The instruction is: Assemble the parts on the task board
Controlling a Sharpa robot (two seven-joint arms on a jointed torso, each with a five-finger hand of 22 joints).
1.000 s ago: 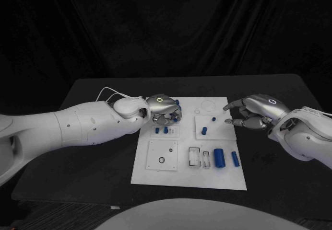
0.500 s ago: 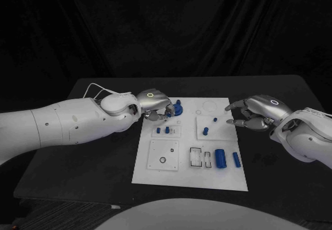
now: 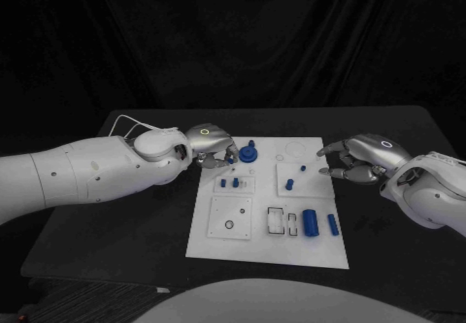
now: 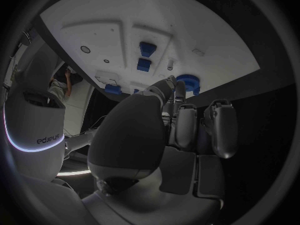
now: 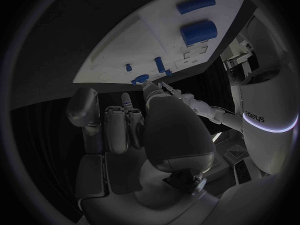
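The white task board (image 3: 262, 243) lies mid-table. A round blue gear-like part (image 3: 250, 155) stands near its far left corner. My left hand (image 3: 211, 144) hovers at the board's left edge just beside that part; in the left wrist view its fingers (image 4: 178, 105) reach toward the gear (image 4: 187, 81) and the hand holds a small blue part. My right hand (image 3: 354, 160) hangs at the board's right edge, fingers curved and apart, with nothing in them. Two small blue pegs (image 3: 228, 182) and another peg (image 3: 288, 182) stand mid-board. A thick blue cylinder (image 3: 310, 223) and a slim one (image 3: 332, 224) lie near the front right.
Empty rectangular slots (image 3: 279, 222) and a panel with small ring holes (image 3: 229, 219) occupy the board's front half. The black table (image 3: 126, 229) extends around the board on both sides. In the right wrist view the two cylinders (image 5: 199, 32) lie beyond my right hand (image 5: 147, 120).
My left hand has drawn back to the left, uncovering the blue gear-like part standing there. The right hand has stayed where it was.
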